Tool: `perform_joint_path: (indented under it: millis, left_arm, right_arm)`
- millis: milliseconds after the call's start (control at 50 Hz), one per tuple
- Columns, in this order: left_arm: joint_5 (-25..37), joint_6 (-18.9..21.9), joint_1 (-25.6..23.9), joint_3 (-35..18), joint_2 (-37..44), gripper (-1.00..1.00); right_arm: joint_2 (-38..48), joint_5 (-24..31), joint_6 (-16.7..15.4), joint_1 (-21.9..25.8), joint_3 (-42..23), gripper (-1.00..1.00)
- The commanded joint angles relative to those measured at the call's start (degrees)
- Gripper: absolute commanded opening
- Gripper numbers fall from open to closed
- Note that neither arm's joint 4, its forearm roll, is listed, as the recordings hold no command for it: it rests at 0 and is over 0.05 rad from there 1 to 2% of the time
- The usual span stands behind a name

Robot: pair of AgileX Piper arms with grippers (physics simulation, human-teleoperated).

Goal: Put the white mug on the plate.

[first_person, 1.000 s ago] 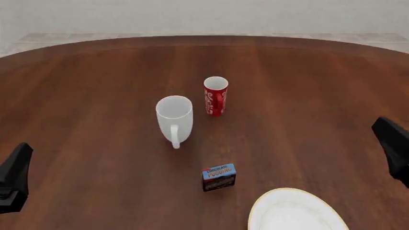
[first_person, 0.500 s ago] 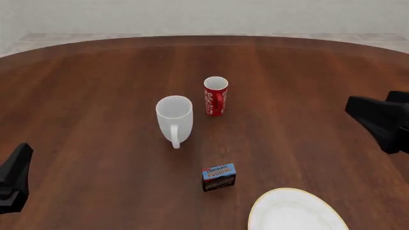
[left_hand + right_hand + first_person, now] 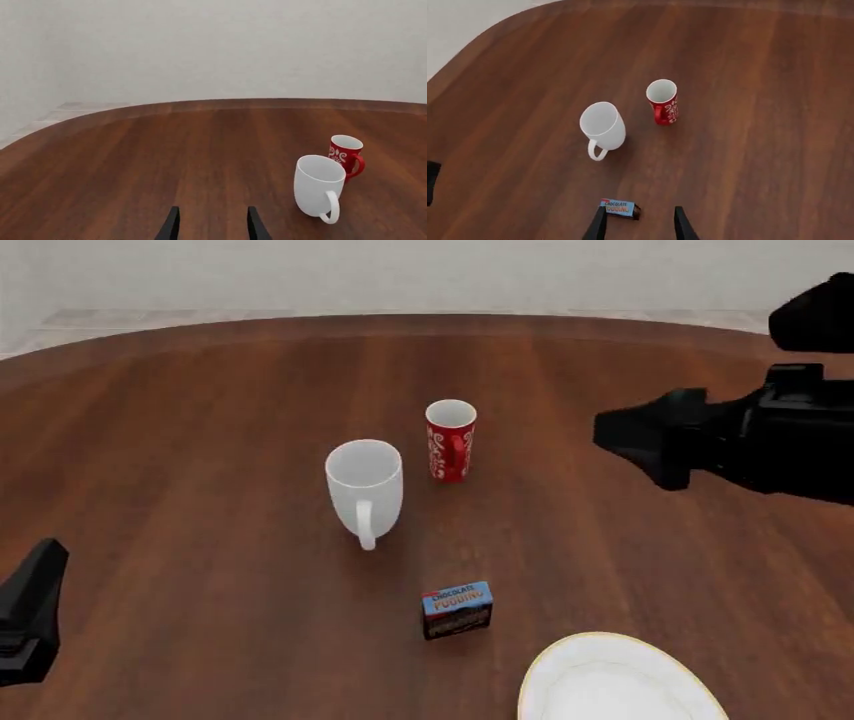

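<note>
I had the white mug (image 3: 363, 486) standing upright near the middle of the table (image 3: 187, 440), open mouth up, its loop handle turned toward my side. The red mug (image 3: 450, 440) stood just beside it, a little farther away and to its right, the two apart and not touching. Nearer to me, a small blue pudding box (image 3: 457, 609) sat upright on the wood, between the mugs and the plate (image 3: 617, 680). The plate lay flat at the near edge of the front view, right of centre, partly cut off by the frame and well apart from the white mug.

My right gripper (image 3: 641, 440) hung above the table on the right side, pointing toward the mugs and clear of both. From its wrist camera I saw its two fingers (image 3: 599, 226) parted with nothing between them, and below them the white mug (image 3: 603, 126), the red mug (image 3: 662, 100) and the pudding box (image 3: 618, 208) on the bare wood.

My left gripper (image 3: 30, 612) sat low at the left edge of the front view, well apart from everything. Its wrist camera showed its fingers (image 3: 171, 226) spread and empty, with the white mug (image 3: 318, 187) and the red mug (image 3: 345, 155) off to one side, the red one partly behind the white.
</note>
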Motion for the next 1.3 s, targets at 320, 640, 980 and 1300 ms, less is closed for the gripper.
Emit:
perform_joint_path:
  millis: [320, 640, 980, 1300]
  left_arm:
    - [-0.17, -0.01, -0.01, 0.07, 0.12, 1.00]
    - [-0.05, 0.01, -0.03, 0.01, 0.05, 1.00]
    - [-0.08, 0.02, -0.05, 0.00, 0.07, 1.00]
    - [-0.22, 0.03, -0.06, 0.11, 0.09, 1.00]
  right_arm:
    - [18.26, -2.88, 8.36, 8.51, -7.24, 1.00]
    - [25.76, -8.61, 12.63, 10.69, -7.46, 1.00]
    - [32.39, -12.71, 14.56, 12.69, -8.51, 1.00]
    - [37.64, -16.81, 15.43, 13.04, -9.45, 1.00]
